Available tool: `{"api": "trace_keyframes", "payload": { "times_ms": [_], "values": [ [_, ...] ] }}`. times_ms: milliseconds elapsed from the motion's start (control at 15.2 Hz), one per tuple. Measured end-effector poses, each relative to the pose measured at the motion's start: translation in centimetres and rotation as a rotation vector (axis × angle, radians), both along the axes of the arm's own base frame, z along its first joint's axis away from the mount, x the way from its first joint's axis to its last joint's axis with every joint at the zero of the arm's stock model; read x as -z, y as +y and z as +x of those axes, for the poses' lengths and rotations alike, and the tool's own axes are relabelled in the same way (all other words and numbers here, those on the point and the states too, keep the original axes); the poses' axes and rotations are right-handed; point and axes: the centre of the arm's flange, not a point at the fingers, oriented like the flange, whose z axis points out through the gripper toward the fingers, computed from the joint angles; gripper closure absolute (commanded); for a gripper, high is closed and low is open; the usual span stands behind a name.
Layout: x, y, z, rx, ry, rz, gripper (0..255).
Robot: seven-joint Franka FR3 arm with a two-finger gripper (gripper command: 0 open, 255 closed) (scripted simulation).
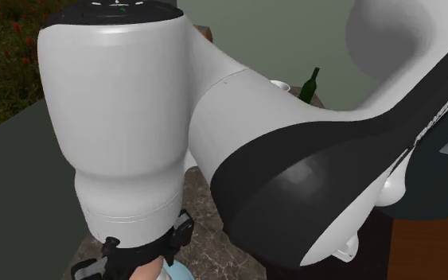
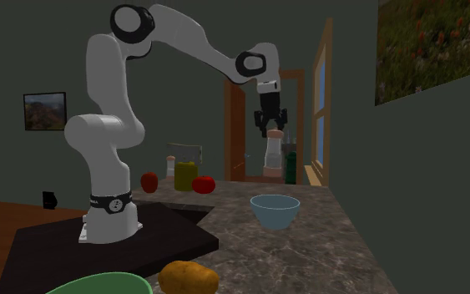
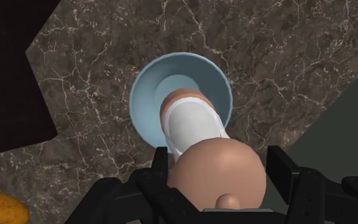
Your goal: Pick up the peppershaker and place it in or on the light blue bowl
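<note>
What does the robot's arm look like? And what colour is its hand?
The arm is made of fat, rounded white tubes, smooth and shiny, with dark rings at the joints where it bends. A dark band wraps around its bottom end. The hand is all black, with two chunky, blocky fingers.

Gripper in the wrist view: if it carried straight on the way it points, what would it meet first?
Likely the light blue bowl: the gripper points down at it, and the pepper shaker it clasps would touch the bowl's inside first. The gap between them is hard to judge.
</note>
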Motion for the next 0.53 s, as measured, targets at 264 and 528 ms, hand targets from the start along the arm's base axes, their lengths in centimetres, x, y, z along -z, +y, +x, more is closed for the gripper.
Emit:
{"api": "trace_keyframes", "payload": {
  "times_ms": [264,528],
  "values": [
    [2.1,-0.1,0.0,0.0,0.0,0.0,255],
    [4.3,-0.1,0.2,0.0,0.0,0.0,255]
  ]
}}
